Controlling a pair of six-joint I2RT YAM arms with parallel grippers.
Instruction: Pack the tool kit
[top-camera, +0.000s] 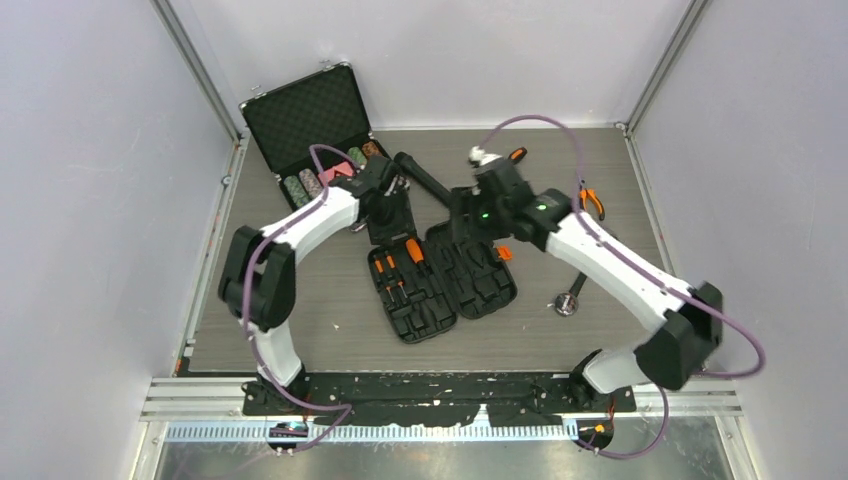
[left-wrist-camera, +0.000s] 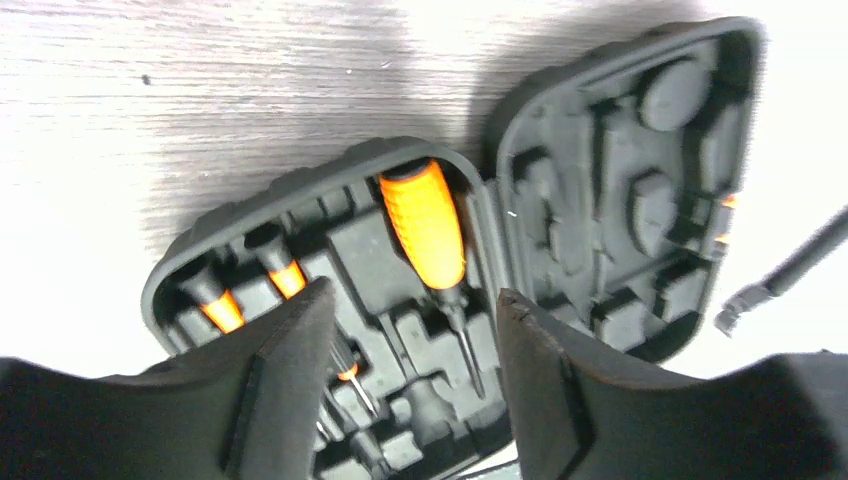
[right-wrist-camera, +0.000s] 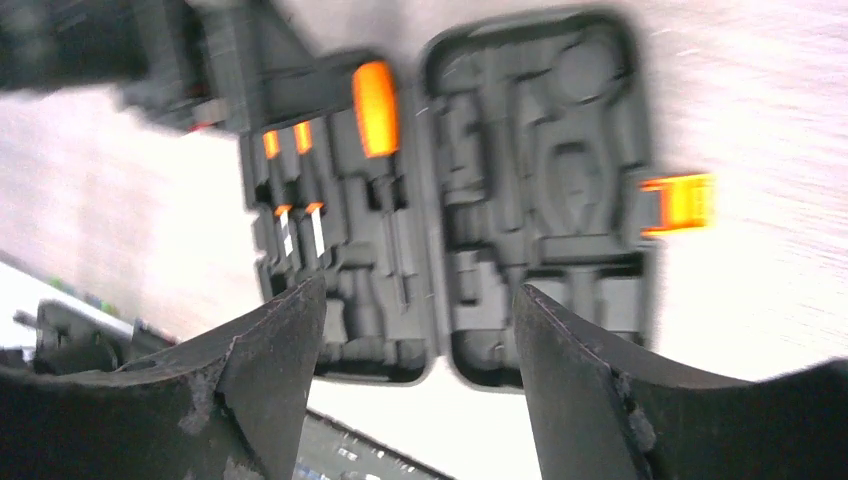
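Observation:
The black tool kit case (top-camera: 470, 300) lies open and flat in the middle of the table, with its orange latch (top-camera: 504, 253) on the right half. The left half (left-wrist-camera: 360, 235) holds a large orange-handled screwdriver (left-wrist-camera: 425, 225) and two small orange-and-black screwdrivers (left-wrist-camera: 285, 278). The right half (right-wrist-camera: 545, 200) shows empty moulded slots. My left gripper (top-camera: 392, 228) hovers open and empty over the case's far left end (left-wrist-camera: 412, 292). My right gripper (top-camera: 466, 225) is open and empty above the case's far right end (right-wrist-camera: 419, 290).
Orange-handled pliers (top-camera: 592, 200) lie at the right rear. A round-headed metal tool (top-camera: 570, 297) lies right of the case. A long black tool (top-camera: 425, 180) lies behind the case. The open poker chip case (top-camera: 310, 125) stands at the back left.

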